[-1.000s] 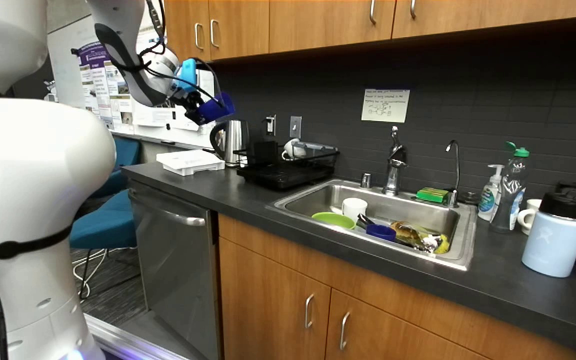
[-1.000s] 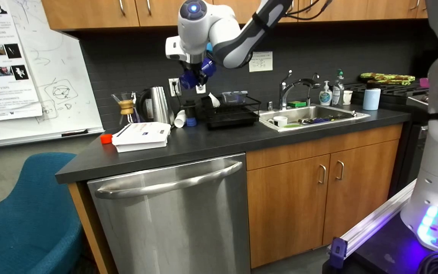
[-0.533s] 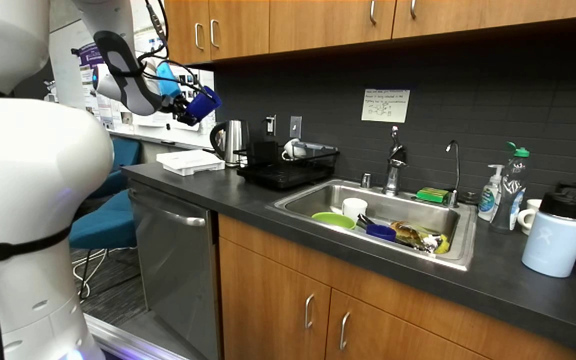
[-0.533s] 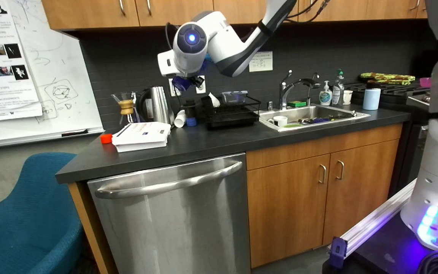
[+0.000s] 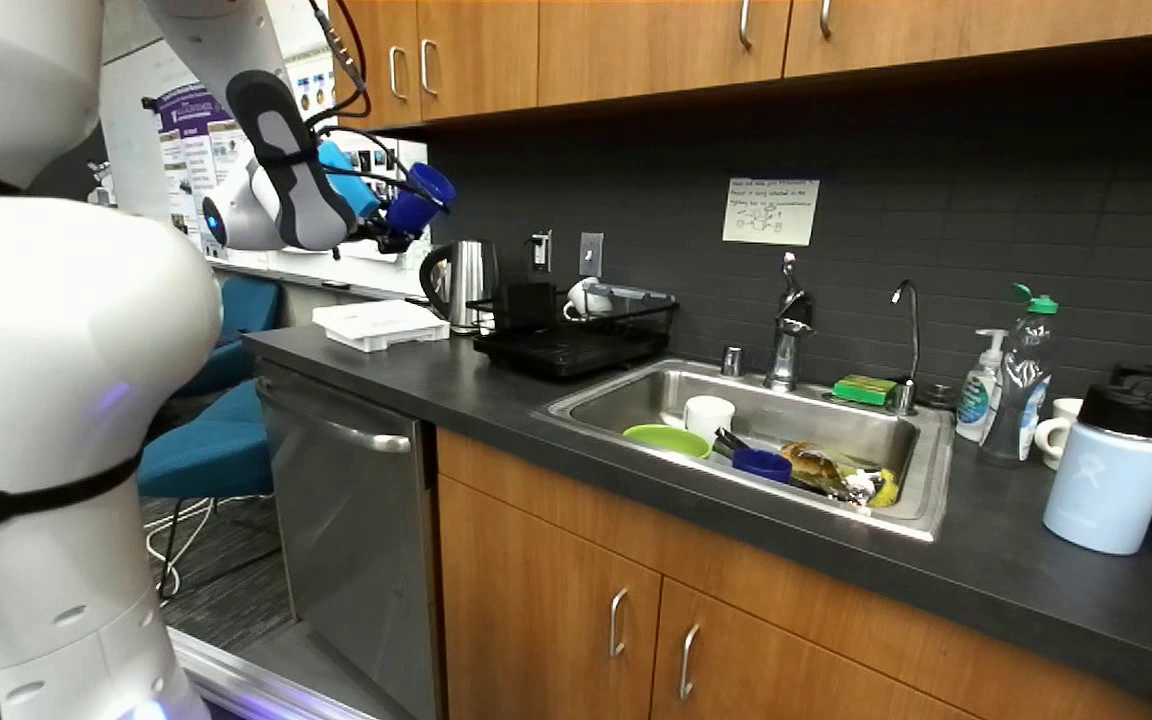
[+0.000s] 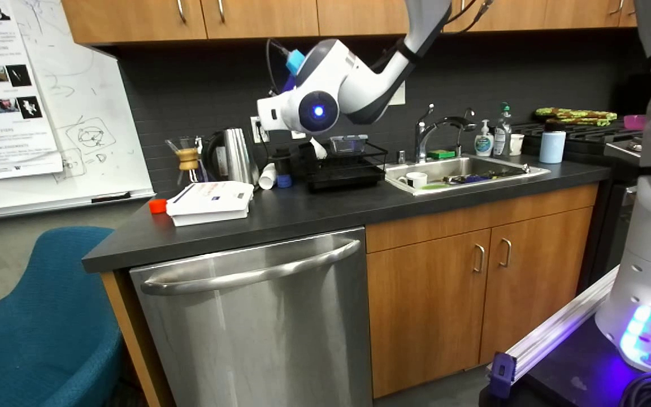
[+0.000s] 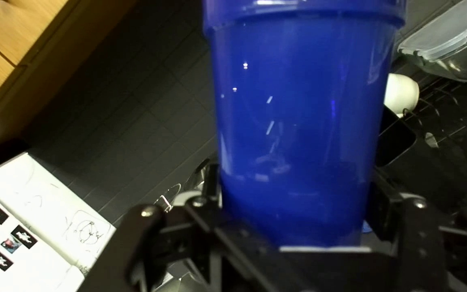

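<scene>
A blue cup [image 7: 298,101] fills the middle of the wrist view, its wider rim at the top edge. My gripper [image 7: 294,194] is shut on the cup's lower part, with black fingers [image 7: 383,211] pressed against both sides. In an exterior view the cup [image 5: 421,198] is held tilted in the air above the counter's far end, rim up and to the right. Only a sliver of the blue cup [image 6: 289,83] shows in an exterior view, where the arm's wrist hides the gripper. What is inside the cup cannot be seen.
Below stand a steel kettle [image 5: 471,283], a white box [image 5: 381,322] and a black dish rack [image 5: 576,345]. The sink [image 5: 601,400] holds a white mug, a green bowl and a blue cup. Wooden cabinets [image 5: 476,55] hang overhead, near the arm.
The wrist has rolled, bringing the cup from nearly sideways to more upright. In an exterior view the arm's wrist has swung lower and now covers the cup. The grip stays the same.
</scene>
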Available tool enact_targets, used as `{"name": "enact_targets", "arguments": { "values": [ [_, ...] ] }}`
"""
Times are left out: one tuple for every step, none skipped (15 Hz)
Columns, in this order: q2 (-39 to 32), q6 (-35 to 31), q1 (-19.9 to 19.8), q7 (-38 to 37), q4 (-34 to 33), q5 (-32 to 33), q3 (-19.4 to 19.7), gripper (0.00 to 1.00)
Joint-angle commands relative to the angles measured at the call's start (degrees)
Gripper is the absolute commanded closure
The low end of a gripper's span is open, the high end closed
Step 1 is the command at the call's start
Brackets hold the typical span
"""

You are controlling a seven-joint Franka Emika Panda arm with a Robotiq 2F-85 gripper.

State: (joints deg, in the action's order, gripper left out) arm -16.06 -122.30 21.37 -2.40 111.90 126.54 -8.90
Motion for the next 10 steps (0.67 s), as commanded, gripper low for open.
{"name": "enact_targets", "arguments": {
  "values": [
    [0.64, 3.27, -2.21, -3.18, 4.0, 5.78, -1.97, 0.45],
    [0.01, 3.57, -2.43, -3.36, 4.52, 7.6, -2.17, 0.45],
    [-0.58, 3.8, -2.54, -3.06, 4.88, 8.88, -2.38, 0.45],
    [-1.27, 4.02, -2.62, -2.87, 5.21, 10.43, -2.57, 0.45],
    [-2.15, 4.12, -2.68, -2.36, 5.39, 11.83, -2.7, 0.45],
    [-2.83, 4.29, -2.66, -1.97, 5.57, 12.97, -2.8, 0.45],
    [-3.87, 4.46, -2.58, -1.38, 5.47, 13.81, -2.89, 0.45],
    [-4.86, 4.52, -2.54, -0.93, 5.3, 14.54, -2.98, 0.45],
    [-5.88, 4.43, -2.54, -0.42, 4.99, 14.85, -3.07, 0.45],
    [-6.95, 4.32, -2.54, 0.34, 4.58, 14.73, -3.1, 0.45]
  ]
}}
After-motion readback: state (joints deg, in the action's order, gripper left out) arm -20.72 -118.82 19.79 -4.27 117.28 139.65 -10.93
